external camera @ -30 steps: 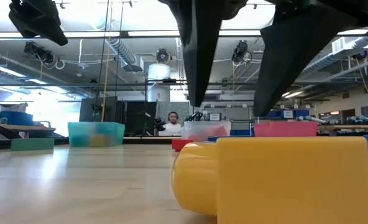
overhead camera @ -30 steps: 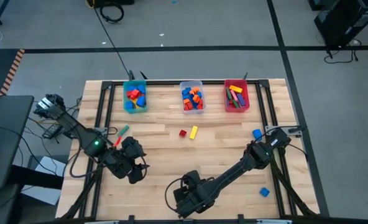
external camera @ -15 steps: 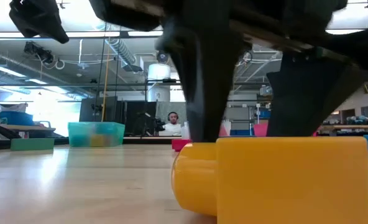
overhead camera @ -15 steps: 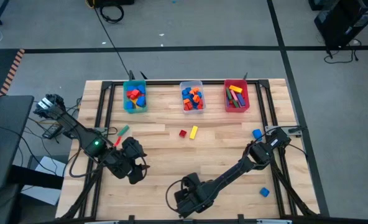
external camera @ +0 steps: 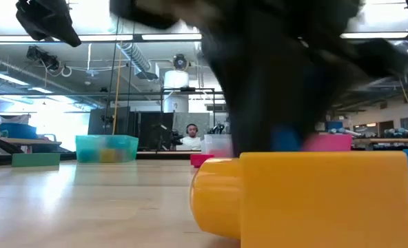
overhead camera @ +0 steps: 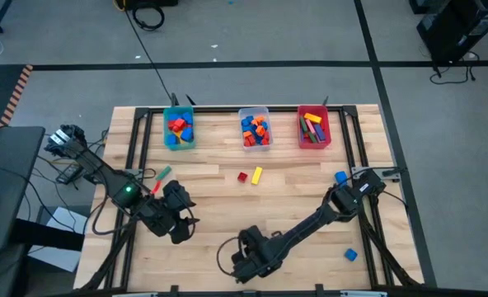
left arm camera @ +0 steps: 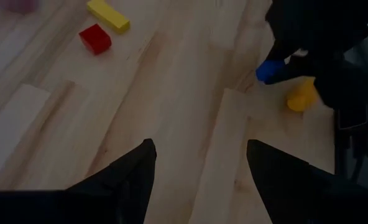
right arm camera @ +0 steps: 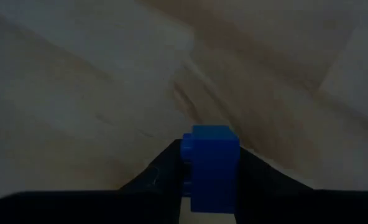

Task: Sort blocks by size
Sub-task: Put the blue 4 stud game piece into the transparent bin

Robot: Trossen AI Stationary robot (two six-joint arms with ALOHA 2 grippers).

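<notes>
Wooden table (overhead camera: 293, 198) is carrying 3 bins along far edge: teal (overhead camera: 179, 129), clear (overhead camera: 255, 128), red (overhead camera: 313, 127). Loose blocks are lying mid-table: red cube (overhead camera: 242, 176) beside yellow bar (overhead camera: 256, 174); 2 blue ones (overhead camera: 341, 176) are sitting at right.

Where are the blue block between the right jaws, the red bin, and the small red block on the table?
Blue block (right arm camera: 210, 163), right wrist view, its front face.
Red bin (overhead camera: 301, 137), high view, its left wall.
Small red block (overhead camera: 242, 176), high view, its top.
</notes>
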